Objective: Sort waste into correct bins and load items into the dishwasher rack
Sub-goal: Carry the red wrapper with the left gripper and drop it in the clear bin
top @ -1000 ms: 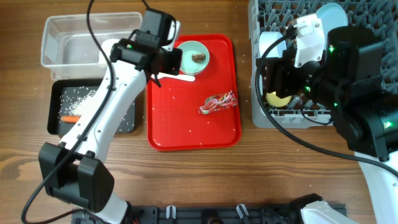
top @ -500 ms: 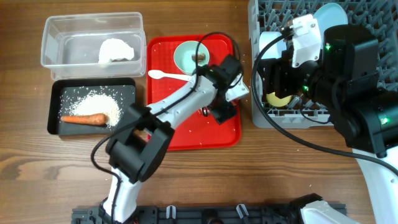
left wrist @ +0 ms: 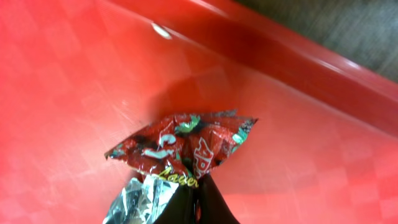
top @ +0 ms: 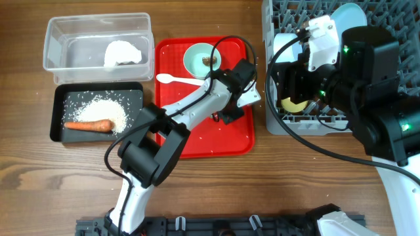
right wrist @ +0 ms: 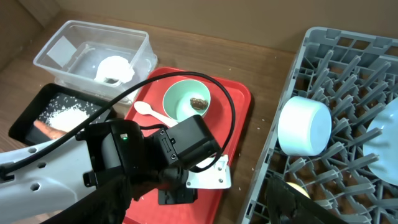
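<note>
The left gripper (left wrist: 196, 208) is clamping the red patterned wrapper (left wrist: 186, 146) low over the red tray (left wrist: 74, 74). The right gripper (right wrist: 200, 199) is hanging, fingers apart, by the dishwasher rack (right wrist: 336, 56).

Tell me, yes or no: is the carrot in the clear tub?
No, the carrot lies in the black tray, beside the rice.

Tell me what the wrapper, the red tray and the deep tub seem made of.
Wrapper: thin metallised film, probably plastic; crinkled, glossy print, silver inside. Red tray: hard plastic, apparently; glossy glare, faint checkered texture. Deep tub: clear plastic; see-through walls.
</note>
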`<state>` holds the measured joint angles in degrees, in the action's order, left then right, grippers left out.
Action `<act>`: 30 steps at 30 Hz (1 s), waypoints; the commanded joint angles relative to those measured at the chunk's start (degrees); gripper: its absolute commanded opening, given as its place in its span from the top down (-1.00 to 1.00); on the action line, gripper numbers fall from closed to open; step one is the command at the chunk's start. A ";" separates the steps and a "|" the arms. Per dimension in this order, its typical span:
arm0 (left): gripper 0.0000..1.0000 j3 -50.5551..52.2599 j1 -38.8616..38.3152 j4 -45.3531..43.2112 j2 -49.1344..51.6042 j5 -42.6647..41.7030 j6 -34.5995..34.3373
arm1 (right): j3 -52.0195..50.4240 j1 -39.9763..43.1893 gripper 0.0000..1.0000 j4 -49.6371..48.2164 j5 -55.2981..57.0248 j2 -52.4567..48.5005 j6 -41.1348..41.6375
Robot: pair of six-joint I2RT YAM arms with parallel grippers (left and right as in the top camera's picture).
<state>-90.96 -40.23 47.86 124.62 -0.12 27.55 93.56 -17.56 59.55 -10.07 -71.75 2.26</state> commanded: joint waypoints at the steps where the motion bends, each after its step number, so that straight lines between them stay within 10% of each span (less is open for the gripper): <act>1: 0.92 0.35 -0.07 1.95 0.98 0.72 -11.37 | 0.28 -0.17 -0.47 -0.13 0.37 -0.31 -0.74; 12: 0.92 -10.14 11.80 4.13 -19.04 7.98 -23.61 | 0.28 -0.20 -0.48 -0.57 0.35 -0.33 -0.74; 21: 0.92 -10.12 40.11 -8.96 -9.09 0.74 -25.05 | 0.28 -0.20 -0.48 -2.08 -0.35 -1.22 0.87; 22: 0.74 -10.12 41.29 -10.01 -7.17 0.74 -25.05 | 0.28 -0.20 -0.48 -2.03 -0.35 -1.70 0.87; 24: -1.00 -10.12 41.59 -10.67 -5.88 0.74 -25.05 | 0.28 -0.20 -0.48 -2.34 -0.37 -2.71 0.92; 30: -0.99 -10.32 40.04 -10.80 -7.48 0.76 -25.05 | 0.28 -0.20 -0.57 -6.67 -3.17 -4.66 1.38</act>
<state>-101.43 0.62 37.23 118.76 1.58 2.63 93.56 -17.56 54.06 -11.27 -75.29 2.96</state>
